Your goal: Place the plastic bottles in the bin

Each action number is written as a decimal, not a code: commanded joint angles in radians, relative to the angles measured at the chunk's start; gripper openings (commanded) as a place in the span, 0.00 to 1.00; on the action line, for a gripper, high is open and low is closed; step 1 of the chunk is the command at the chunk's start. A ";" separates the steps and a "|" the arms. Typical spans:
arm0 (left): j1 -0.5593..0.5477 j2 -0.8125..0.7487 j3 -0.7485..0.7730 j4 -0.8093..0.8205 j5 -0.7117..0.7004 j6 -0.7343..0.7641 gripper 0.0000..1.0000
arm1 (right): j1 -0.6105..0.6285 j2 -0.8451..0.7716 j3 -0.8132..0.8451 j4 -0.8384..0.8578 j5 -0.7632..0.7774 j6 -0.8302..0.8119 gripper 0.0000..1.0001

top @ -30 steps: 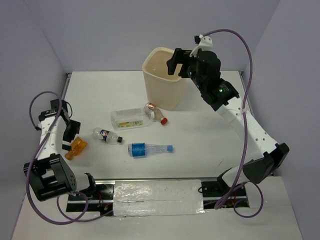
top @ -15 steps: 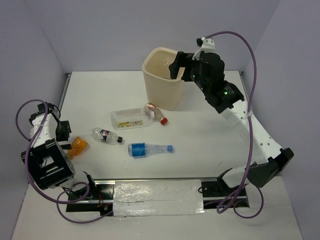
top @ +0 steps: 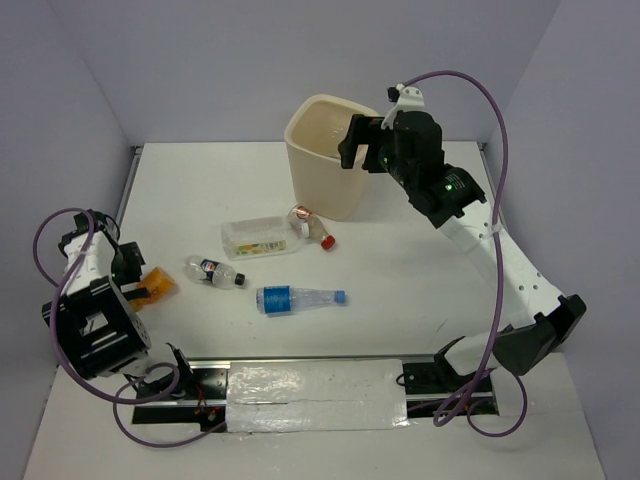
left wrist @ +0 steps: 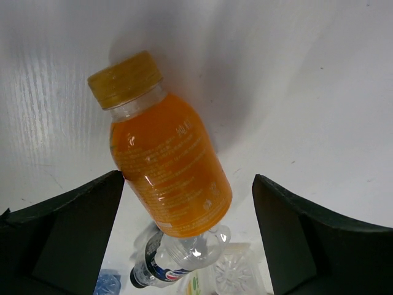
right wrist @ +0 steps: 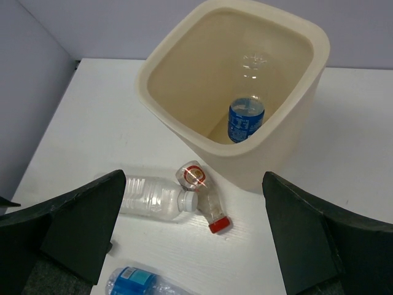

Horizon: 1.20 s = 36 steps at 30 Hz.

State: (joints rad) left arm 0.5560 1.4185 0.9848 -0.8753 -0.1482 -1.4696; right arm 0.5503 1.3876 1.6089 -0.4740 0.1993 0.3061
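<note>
Since a second earlier, the left arm had lowered its gripper at the near left of the white table (top: 420,260), and the right arm had eased slightly back from over the bin's mouth. Nearest, the left gripper (left wrist: 187,184) stood spread wide and held nothing. The squat orange plastic bottle (left wrist: 164,165) with its orange cap lay on its side between the fingers, slanted across the gap and touching neither. Closing on that slant would likely have pinched the rounded wall off-centre and sent the bottle rolling away. It also looked full, so a loose hold might have slipped on the long carry.

Further out lay the clear blue-capped bottle (top: 298,297), the small clear dark-labelled bottle (top: 213,271), the clear boxy yellow-green-labelled bottle (top: 262,237) and the crushed red-capped bottle (top: 312,227). The crushed one sat just beside the foot of the tall cream plastic bin (top: 325,190). A second blue-labelled bottle (right wrist: 246,120) was already inside.

Farthest, the right gripper (top: 356,142) hung wide apart and empty by the bin's rim. Dropping for the crushed bottle risked knocking the bin.
</note>
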 commanded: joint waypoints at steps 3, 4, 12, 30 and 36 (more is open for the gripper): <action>0.012 0.033 -0.061 0.067 -0.007 0.009 0.99 | 0.007 -0.038 -0.006 -0.015 0.011 -0.001 1.00; 0.013 0.040 -0.064 0.081 -0.011 0.017 0.99 | 0.008 -0.036 -0.007 -0.017 0.011 -0.001 1.00; 0.012 0.097 -0.074 0.117 -0.042 0.052 0.84 | 0.007 -0.045 -0.033 -0.028 0.023 0.008 1.00; -0.367 -0.004 0.506 0.295 0.094 0.675 0.39 | 0.007 -0.185 -0.115 -0.031 0.104 0.044 1.00; -0.598 0.071 0.737 0.415 0.263 0.792 0.36 | 0.007 -0.337 -0.203 -0.040 0.152 0.079 1.00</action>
State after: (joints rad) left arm 0.0372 1.4609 1.6093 -0.5446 -0.0067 -0.8009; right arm 0.5503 1.1305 1.4391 -0.5201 0.3027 0.3553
